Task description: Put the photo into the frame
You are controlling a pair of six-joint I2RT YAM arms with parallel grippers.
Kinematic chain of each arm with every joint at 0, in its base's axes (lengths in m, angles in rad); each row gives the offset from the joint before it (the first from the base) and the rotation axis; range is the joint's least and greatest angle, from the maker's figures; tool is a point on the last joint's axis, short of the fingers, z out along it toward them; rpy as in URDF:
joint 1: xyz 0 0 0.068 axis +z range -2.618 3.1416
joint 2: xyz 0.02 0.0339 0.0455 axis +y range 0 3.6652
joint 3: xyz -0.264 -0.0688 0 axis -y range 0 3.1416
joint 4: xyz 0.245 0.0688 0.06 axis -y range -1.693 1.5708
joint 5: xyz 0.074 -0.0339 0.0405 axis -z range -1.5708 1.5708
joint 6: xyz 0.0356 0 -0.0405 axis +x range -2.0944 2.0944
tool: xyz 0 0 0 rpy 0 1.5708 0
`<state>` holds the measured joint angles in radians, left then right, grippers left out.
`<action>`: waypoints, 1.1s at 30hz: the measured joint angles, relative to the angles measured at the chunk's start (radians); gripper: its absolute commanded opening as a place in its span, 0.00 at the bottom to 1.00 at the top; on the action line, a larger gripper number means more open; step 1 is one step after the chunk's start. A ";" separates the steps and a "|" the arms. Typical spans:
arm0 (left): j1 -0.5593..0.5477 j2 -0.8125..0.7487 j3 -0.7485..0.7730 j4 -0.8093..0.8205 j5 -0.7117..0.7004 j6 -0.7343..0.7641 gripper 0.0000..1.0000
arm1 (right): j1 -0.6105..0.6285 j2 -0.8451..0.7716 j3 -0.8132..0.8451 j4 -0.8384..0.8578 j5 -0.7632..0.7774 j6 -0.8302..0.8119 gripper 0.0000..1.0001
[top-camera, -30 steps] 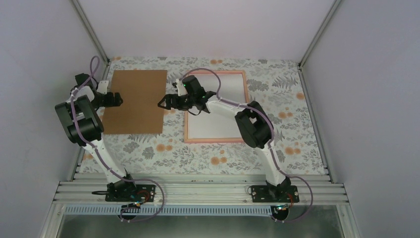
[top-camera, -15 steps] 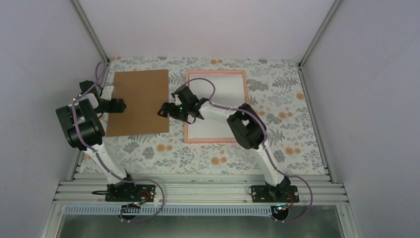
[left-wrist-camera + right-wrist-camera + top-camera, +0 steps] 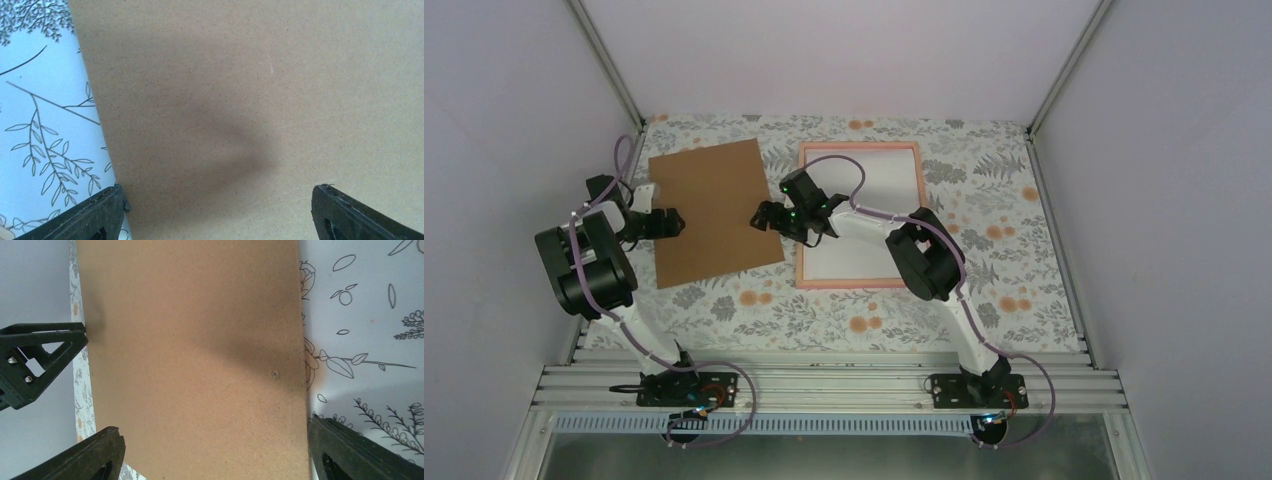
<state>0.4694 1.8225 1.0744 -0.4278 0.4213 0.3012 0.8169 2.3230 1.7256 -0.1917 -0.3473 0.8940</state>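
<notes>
The brown cardboard sheet [image 3: 714, 210] has swung since the earlier frames: it now lies skewed, its near corner closer to the frame [image 3: 854, 284], and the left gripper has shifted with it. The left gripper [image 3: 671, 222] sits at one long edge of the sheet and the right gripper [image 3: 762, 216] at the opposite edge, facing each other. Each has its jaws spread wide, the fingers [image 3: 90, 215] far apart over bare cardboard and gripping nothing. The pink frame lies flat on the floral table [image 3: 984, 200] just behind the right jaws, under that arm.
</notes>
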 measured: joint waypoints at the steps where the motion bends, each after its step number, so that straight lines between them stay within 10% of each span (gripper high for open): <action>1: 0.003 0.001 0.000 0.000 0.002 -0.012 0.93 | 0.000 0.000 0.001 -0.001 0.003 0.002 0.91; 15: 0.021 0.005 -0.031 0.048 0.035 -0.055 0.90 | 0.053 0.014 0.053 -0.077 0.133 -0.021 0.87; 33: 0.062 0.066 -0.007 0.142 0.133 0.000 0.86 | 0.025 -0.020 0.004 0.026 -0.117 0.023 0.80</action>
<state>0.5312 1.8881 1.0676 -0.2863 0.5541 0.3008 0.8417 2.3032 1.7294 -0.1658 -0.4641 0.9169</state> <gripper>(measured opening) 0.867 0.811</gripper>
